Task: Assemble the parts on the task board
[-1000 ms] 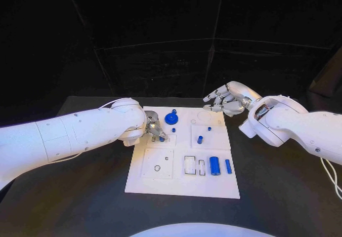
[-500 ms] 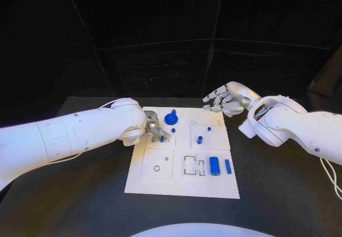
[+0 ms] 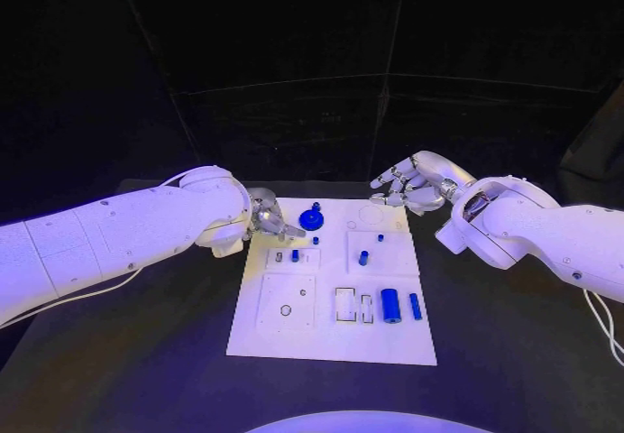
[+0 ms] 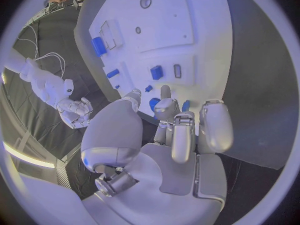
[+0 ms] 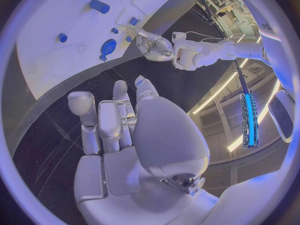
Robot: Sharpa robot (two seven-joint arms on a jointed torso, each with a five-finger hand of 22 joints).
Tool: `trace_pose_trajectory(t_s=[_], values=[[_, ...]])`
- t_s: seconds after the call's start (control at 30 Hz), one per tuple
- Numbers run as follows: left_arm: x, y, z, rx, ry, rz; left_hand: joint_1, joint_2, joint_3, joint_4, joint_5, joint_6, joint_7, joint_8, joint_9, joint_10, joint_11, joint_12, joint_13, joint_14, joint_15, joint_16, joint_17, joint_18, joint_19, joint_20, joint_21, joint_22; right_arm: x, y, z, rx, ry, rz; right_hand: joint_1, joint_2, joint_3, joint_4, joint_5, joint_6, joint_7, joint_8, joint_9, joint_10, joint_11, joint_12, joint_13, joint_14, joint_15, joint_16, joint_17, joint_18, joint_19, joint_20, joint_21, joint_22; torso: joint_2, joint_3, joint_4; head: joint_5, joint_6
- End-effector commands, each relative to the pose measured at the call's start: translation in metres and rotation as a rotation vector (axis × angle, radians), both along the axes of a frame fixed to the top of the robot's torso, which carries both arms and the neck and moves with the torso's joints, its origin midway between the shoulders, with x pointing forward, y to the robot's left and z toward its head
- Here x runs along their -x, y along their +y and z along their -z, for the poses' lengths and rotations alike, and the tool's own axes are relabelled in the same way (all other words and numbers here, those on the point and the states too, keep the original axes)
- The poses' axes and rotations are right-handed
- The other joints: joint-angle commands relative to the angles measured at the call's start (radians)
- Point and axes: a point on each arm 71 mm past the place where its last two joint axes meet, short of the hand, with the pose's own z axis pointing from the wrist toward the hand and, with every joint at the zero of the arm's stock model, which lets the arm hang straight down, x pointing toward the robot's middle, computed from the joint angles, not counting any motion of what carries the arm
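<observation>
The white task board (image 3: 293, 338) lies in the middle of the table. My left hand (image 3: 270, 222) hovers at its far left edge, fingers loosely bent and holding nothing, just beside a round blue part (image 3: 311, 217). A small blue part (image 3: 295, 255) stands in a recess a little nearer than that hand. Another small blue part (image 3: 364, 257) stands to its right. A thick blue cylinder (image 3: 390, 304) and a slim blue pin (image 3: 417, 305) lie at the near right. My right hand (image 3: 409, 188) hangs past the board's far right corner, fingers apart and empty.
Black table (image 3: 520, 361) surrounds the board, with free room on the near side. The white forearms (image 3: 130, 239) reach in from both sides. Empty outlined recesses (image 3: 288, 300) sit on the board's near left.
My left hand has lifted off the small blue part in the recess and drawn back toward the board's far left edge. The right hand has stayed put.
</observation>
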Motion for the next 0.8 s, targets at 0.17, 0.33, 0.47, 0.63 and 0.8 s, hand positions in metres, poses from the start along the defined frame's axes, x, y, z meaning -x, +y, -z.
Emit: trace_pose_trajectory(t_s=[0.17,0.33,0.47,0.63,0.8], values=[[-0.018,0.014,-0.032,0.012,0.004,-0.01,0.05,0.023,-0.042,-0.001,-0.002,-0.036,0.02,-0.038,-0.025,-0.047,0.018,-0.054,-0.065,0.104,0.02,0.003,0.263,0.009,-0.024,0.013,-0.032,-0.039,-0.001,-0.001,-0.001,-0.002,-0.003,-0.004,-0.009,0.001,-0.003,0.003,0.002,0.005,0.002,0.006,0.0,0.0,0.001,-0.002,-0.002,0.002,-0.007,-0.007,-0.003,0.018,-0.007,-0.001,-0.005,-0.003,0.001,0.0007,0.0004,0.002,0.004],[-0.04,0.024,-0.041,-0.029,0.023,-0.054,0.066,0.043,-0.051,0.0,-0.002,-0.031,0.022,-0.04,-0.03,-0.049,0.02,-0.053,-0.066,0.104,0.023,0.003,0.263,0.011,-0.028,0.017,-0.039,-0.046,-0.002,0.0,-0.001,-0.002,-0.002,-0.005,-0.009,0.001,-0.003,0.003,0.002,0.005,0.002,0.006,0.0,0.0,0.001,-0.002,-0.002,0.002,-0.007,-0.008,-0.004,0.018,-0.008,-0.001,-0.005,-0.004,0.002,0.0006,-0.0011,0.006,0.005],[-0.053,0.026,-0.04,-0.069,0.034,-0.068,0.068,0.047,-0.054,0.001,-0.002,-0.028,0.022,-0.039,-0.03,-0.048,0.02,-0.051,-0.065,0.104,0.023,0.003,0.263,0.011,-0.027,0.018,-0.038,-0.044,-0.002,0.001,0.0,-0.002,-0.001,-0.007,-0.009,0.001,-0.003,0.003,0.002,0.005,0.002,0.006,0.0,0.0,0.001,-0.002,-0.002,0.002,-0.007,-0.008,-0.004,0.018,-0.008,-0.001,-0.005,-0.004,0.004,-0.0008,-0.0021,0.008,0.007],[-0.063,0.026,-0.036,-0.123,0.032,-0.066,0.068,0.051,-0.057,0.002,-0.002,-0.026,0.022,-0.038,-0.031,-0.048,0.02,-0.05,-0.064,0.104,0.023,0.003,0.263,0.01,-0.026,0.018,-0.037,-0.042,-0.002,0.002,0.0,-0.002,-0.001,-0.009,-0.008,0.002,-0.003,0.003,0.002,0.005,0.002,0.007,0.0,0.0,0.001,-0.001,-0.002,0.002,-0.007,-0.008,-0.004,0.018,-0.008,-0.001,-0.006,-0.005,0.007,-0.0017,-0.0046,0.012,0.007],[-0.067,0.024,-0.029,-0.156,0.047,-0.059,0.069,0.059,-0.064,0.002,-0.002,-0.019,0.02,-0.035,-0.031,-0.044,0.019,-0.044,-0.059,0.104,0.023,0.003,0.263,0.01,-0.024,0.018,-0.035,-0.039,-0.002,0.004,0.0,-0.003,-0.001,-0.011,-0.008,0.002,-0.003,0.003,0.002,0.005,0.002,0.007,0.0,0.0,0.001,-0.001,-0.002,0.002,-0.007,-0.008,-0.004,0.018,-0.008,-0.001,-0.006,-0.005,0.007,-0.0019,-0.0042,0.011,0.005]])
